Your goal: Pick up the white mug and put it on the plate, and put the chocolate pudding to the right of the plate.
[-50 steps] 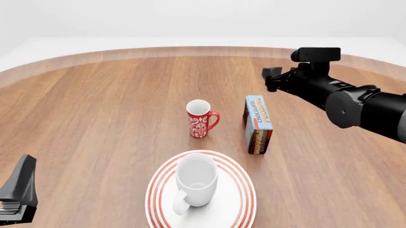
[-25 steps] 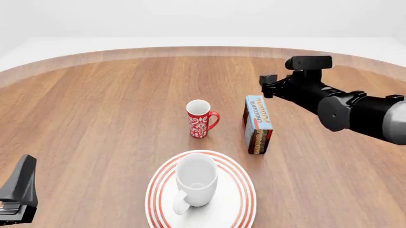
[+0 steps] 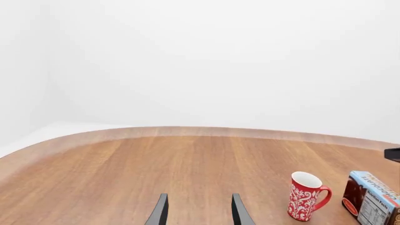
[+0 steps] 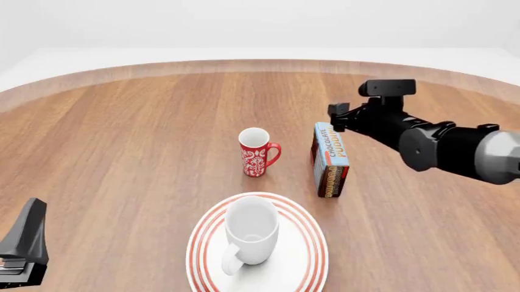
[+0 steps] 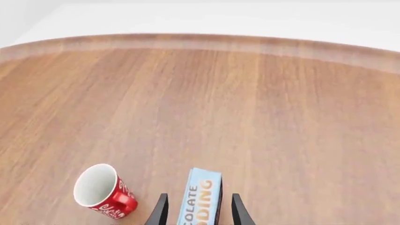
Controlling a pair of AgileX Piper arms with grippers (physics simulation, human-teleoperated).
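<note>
So the white mug (image 4: 251,236) is already sitting upright on the plate (image 4: 313,255), handle pointing toward the near rim, so that half looks done. What's left is the chocolate pudding (image 4: 330,159). It stands on a long narrow edge beyond the plate and a bit to its right, blue lettered face turned up, brown and red side facing the plate. The red mug (image 4: 257,152) is beyond the plate too, left of the carton with a clear gap between them.

The right gripper (image 4: 335,115) hangs over the end of the carton farthest from the plate. In the right wrist view its two fingers (image 5: 160,212) are spread with the blue face of the carton (image 5: 200,200) showing right between them, so the claw is wide open and lined up across the narrow width, not touching anything as far as one can tell. The left gripper (image 3: 197,212) is parked well off to the left of the plate, fingers apart, holding nothing.

Handling guess: it's a cardboard box, so probably light and fairly stiff, but the walls could dent if squeezed hard. The printed faces look smooth, maybe a little slippery. Pinching the two broad faces across the thin dimension near the middle seems safest. Grabbing at the far end could let it swing or tip on the lift, and being tall and thin it topples easily if bumped.
</note>
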